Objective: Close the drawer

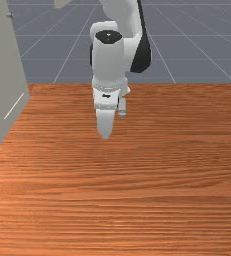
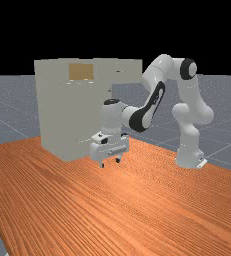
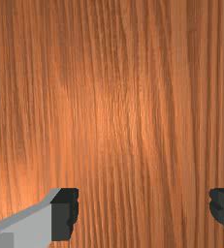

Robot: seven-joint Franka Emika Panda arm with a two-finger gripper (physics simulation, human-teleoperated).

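In the far view my gripper point(image 2: 110, 163) hangs low over the table, fingers pointing down and apart; the wrist view has the gripper point(image 3: 143, 208) open above bare wood, with nothing between its fingers. A tall grey-beige cabinet point(image 2: 62, 110) stands behind and to the left of the hand in the far view. Near its top a drawer point(image 2: 128, 71) juts out toward the far view's right, well above my gripper and close to the arm. The front view has the cabinet point(image 1: 2, 75) at its left edge and a corner of the drawer point(image 1: 62, 2) at the top.
The wooden table point(image 2: 152, 210) extends beneath the hand and toward the far view's front. A tan panel point(image 2: 81, 71) is set high in the cabinet's side. My arm's forearm passes close beside the protruding drawer in the far view.
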